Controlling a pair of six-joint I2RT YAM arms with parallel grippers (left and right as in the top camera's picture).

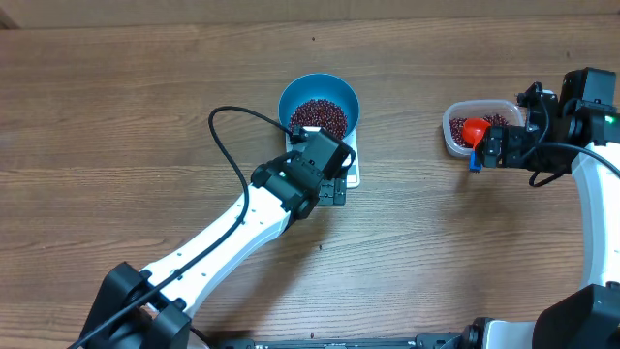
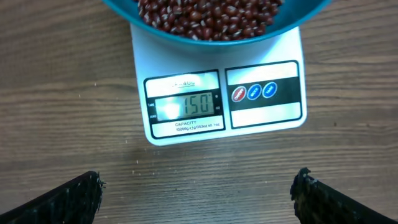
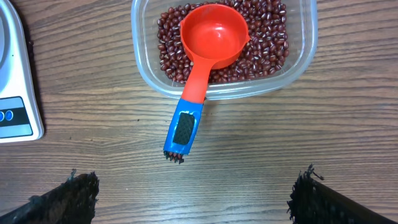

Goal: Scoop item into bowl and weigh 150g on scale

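Note:
The blue bowl [image 1: 320, 89] stands on the white scale [image 2: 186, 127] with a heap of red-brown beans [image 1: 320, 116] in it. In the left wrist view the bowl [image 2: 211, 36] overhangs the scale's back and the display [image 2: 185, 107] reads 150. My left gripper [image 1: 327, 160] hovers over the scale's front edge. It is open [image 2: 199, 199] with only bare table between its fingers. My right gripper [image 1: 489, 147] is open [image 3: 193, 199] just short of the red scoop [image 3: 214, 37], which rests in the clear tub [image 3: 149, 81] on more beans [image 3: 267, 43]. Its blue handle [image 3: 183, 130] sticks out over the rim.
The left arm [image 1: 223, 237] runs diagonally from the near left edge to the scale. The right arm [image 1: 591, 194] stands along the right edge. The tub [image 1: 455, 136] sits to the right of the scale, and the scale's corner [image 3: 15, 93] shows in the right wrist view.

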